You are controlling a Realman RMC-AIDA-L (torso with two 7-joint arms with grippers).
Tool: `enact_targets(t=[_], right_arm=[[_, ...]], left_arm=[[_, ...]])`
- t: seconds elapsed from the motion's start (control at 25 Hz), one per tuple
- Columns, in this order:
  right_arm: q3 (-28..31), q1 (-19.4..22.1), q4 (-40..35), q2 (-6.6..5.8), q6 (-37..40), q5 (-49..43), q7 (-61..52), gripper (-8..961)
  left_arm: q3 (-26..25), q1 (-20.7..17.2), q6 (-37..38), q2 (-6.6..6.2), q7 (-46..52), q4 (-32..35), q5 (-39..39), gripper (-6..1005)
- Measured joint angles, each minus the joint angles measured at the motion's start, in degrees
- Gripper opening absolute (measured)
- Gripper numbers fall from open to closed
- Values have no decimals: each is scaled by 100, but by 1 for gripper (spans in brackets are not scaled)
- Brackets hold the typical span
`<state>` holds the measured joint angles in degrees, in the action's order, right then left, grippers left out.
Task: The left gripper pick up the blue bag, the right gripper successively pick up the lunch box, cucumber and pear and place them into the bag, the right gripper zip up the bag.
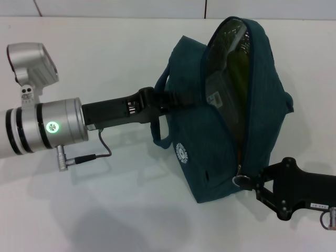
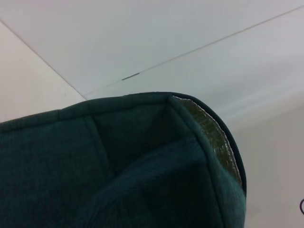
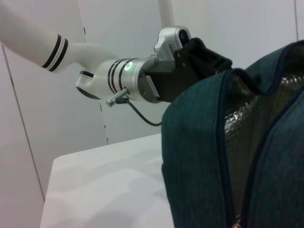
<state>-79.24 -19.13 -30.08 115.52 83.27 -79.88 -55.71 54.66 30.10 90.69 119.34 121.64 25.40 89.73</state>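
Head view: the blue bag [image 1: 220,131] stands on the white table [image 1: 105,210], between the two arms, with its mouth open along the top.
Left tool [image 1: 157,102]: reaches in from the left at handle height; its black fingers are closed on the blue bag at the near handle, where the strap loops [image 1: 160,128] hang just below them.
Right tool [image 1: 247,184]: low at the bag's near end, its fingers pinched shut on the ring zip pull [image 1: 240,181] at the bottom of the open zipper track.
Bag relative to the right tool: the zipper opening runs away from the fingertips, up and over the top of the bag to its far end.
Bag contents: silver foil lining [image 1: 223,63] and a dark green shape, probably the cucumber [image 1: 239,79], show through the gap; the other items cannot be made out.
Left wrist view: teal fabric fills the lower part, with a strip of foil lining [image 2: 209,133] at the rim.
Right wrist view: bag wall [image 3: 194,161] close up, the left tool [image 3: 199,61] beyond it at the bag's upper edge.
Edges and room: bare table lies in front of the left arm; the table's far edge [image 1: 105,17] is close to the bag's open top.
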Motion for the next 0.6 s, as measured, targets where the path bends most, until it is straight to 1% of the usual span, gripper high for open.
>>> enact_targets(t=[0.2,0.32,0.44,0.56,0.6], right_arm=[[39,23,-26,-21,143,0,72,4],[45,14,-34,-25,219,0,106,5],[104,7,-56,-27,278,0,154,5],[263,40,-108,-30,415,-1,227,6],[345,56,-121,-36,476,-1,242,6]], left_arm=[[-38,-78,210,-9,-536,22,2,104],[-63,-93,202,-10,-822,25,-5,104],[-279,-160,182,-20,-1027,24,-6,105],[-716,-312,176,-18,-1357,22,-7,202],[-777,-333,175,-16,-1405,21,-9,235]])
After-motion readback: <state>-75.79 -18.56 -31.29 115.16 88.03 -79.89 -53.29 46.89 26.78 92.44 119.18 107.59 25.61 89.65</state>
